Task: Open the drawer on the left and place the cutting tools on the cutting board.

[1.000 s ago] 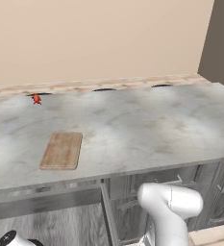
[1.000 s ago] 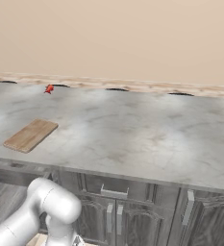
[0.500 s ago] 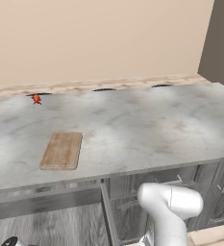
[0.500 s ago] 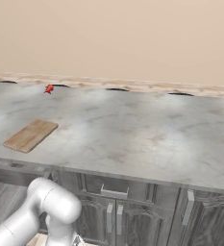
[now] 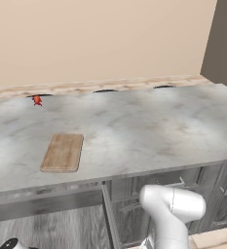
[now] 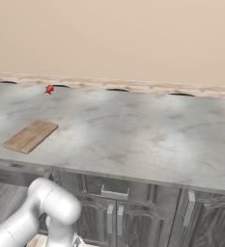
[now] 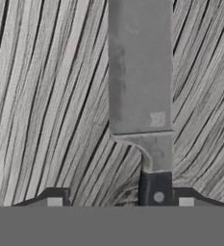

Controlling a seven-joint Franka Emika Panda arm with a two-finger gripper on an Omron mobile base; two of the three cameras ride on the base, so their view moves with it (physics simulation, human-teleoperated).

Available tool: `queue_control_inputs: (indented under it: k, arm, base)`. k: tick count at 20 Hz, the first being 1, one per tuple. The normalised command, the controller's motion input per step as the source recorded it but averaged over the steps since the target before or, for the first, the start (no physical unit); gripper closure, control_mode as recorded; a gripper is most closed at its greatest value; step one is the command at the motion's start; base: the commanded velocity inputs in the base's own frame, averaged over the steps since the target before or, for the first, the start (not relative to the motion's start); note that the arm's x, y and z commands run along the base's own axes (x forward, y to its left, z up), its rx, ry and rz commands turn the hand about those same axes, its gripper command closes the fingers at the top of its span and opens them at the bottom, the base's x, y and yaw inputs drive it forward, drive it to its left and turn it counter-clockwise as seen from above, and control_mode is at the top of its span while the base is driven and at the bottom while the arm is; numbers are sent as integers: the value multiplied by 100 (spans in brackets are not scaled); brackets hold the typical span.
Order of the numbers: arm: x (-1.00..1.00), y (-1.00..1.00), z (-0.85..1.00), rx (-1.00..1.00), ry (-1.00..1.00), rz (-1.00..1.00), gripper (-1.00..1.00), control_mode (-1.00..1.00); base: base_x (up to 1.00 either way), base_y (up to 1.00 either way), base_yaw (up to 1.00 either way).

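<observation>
surface: carries the cutting board, bare.
drawer: wood-grain floor under the knife.
knife: blade runs to 12 o'clock, black handle lies between the tips.
hand: fingers spread astride the handle, not yet pinching.

A tiny red object sits on the grey marbled counter — near the back wall.
</observation>
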Motion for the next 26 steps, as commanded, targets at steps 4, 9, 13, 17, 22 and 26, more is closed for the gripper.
queue_control_inputs:
  k: [4, 9, 13, 17, 22, 26]
  arm:
    - [-5, 0, -22, 2, 9, 0, 100, -100]
    - [-14, 0, -2, 6, 5, 0, 100, -100]
    - [-20, 0, 2, 4, 1, -1, 100, -100]
    - [-42, -1, 63, 7, 0, -3, 100, -100]
    - [-46, -10, 100, 10, 0, -5, 100, -100]
    - [-18, -33, 100, 7, 2, -6, 100, -100]
  base:
    - [0, 0, 0]
    - [0, 0, 0]
    - [0, 0, 0]
    - [0, 0, 0]
    - [0, 0, 0]
    - [0, 0, 0]
